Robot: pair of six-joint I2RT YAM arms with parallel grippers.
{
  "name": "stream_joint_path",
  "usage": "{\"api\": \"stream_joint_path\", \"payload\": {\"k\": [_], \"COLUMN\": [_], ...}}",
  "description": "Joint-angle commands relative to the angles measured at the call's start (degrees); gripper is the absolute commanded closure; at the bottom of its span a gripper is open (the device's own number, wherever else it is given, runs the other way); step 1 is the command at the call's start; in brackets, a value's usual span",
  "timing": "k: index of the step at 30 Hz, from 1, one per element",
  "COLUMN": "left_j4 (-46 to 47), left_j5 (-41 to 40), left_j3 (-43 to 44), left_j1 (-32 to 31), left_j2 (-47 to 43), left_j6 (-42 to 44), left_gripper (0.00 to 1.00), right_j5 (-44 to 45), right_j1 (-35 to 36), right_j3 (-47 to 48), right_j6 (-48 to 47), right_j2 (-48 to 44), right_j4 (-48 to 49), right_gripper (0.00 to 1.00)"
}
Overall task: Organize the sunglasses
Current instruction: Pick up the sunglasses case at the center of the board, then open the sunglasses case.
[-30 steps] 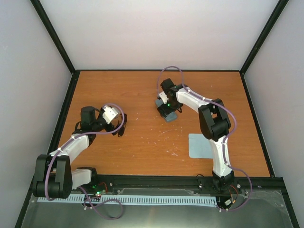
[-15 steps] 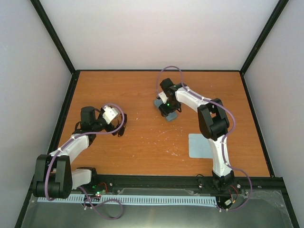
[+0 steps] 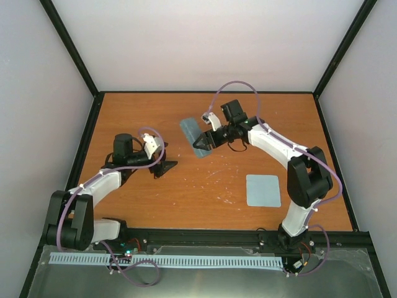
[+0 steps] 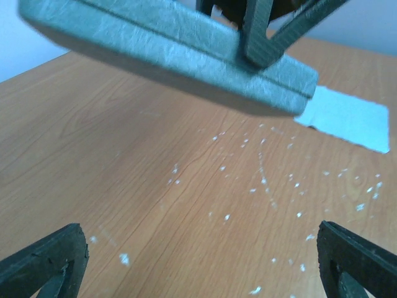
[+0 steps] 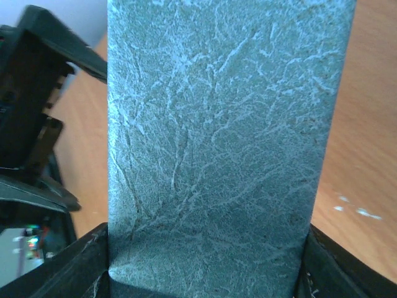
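Starting at the right tool (image 3: 202, 143): clamped across the short width of the case (image 3: 190, 131), a finger (image 5: 65, 267) on each long edge. Holds it lifted clear of the counter (image 3: 155, 118), at about 11 o'clock from the counter's middle. Looks shut along its seam in the left wrist view. Textured grey-blue skin, probably good for friction, and apparently rigid enough not to sag from a hold at one end.

Over to the left tool (image 3: 166, 166), at 9 o'clock from the middle: spread wide, nothing between the fingers (image 4: 43, 264), aimed toward the hanging case.

No sign of the sunglasses in any view. Possibly inside the closed case, possibly hidden under an arm; cannot tell. Likely to handle as light, stiff in the frame, fragile at the thin folding arms and hinges, slick on the lenses. Best taken across the front frame near the bridge, arms folded, with a gentle squeeze. Keep off the lenses and the arm tips.

Farther out, at 4 o'clock: cloth (image 3: 263, 190), lying flat, well apart from both tools.

Count: two tools, one case, one cloth, no sunglasses in sight.
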Motion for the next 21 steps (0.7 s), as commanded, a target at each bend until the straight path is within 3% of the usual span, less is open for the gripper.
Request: {"api": "stream_joint_path", "payload": {"k": [1,10,21], "left_j4": [5.4,14.8,18.5], "left_j5": [6.3,8.2,6.8], "left_j3": [3.3,4.1,3.7], "left_j1": [-1.3,-1.3,-1.3], "left_j2": [1.7,3.5,4.4], "left_j6": [-7.0,-19.2,-21.6], "left_gripper": [0.01,0.00,0.01], "right_j5": [-10.4,-13.9,-16.5], "right_j1": [1.6,3.9,6.7], "right_j3": [-2.5,-3.2,-2.8], "right_j6": [5.1,5.8,6.1], "right_j2": [-1.1,-1.3,-1.7], "right_j4": [9.4,10.6,10.6], "right_gripper": [0.54,0.56,0.57]}}
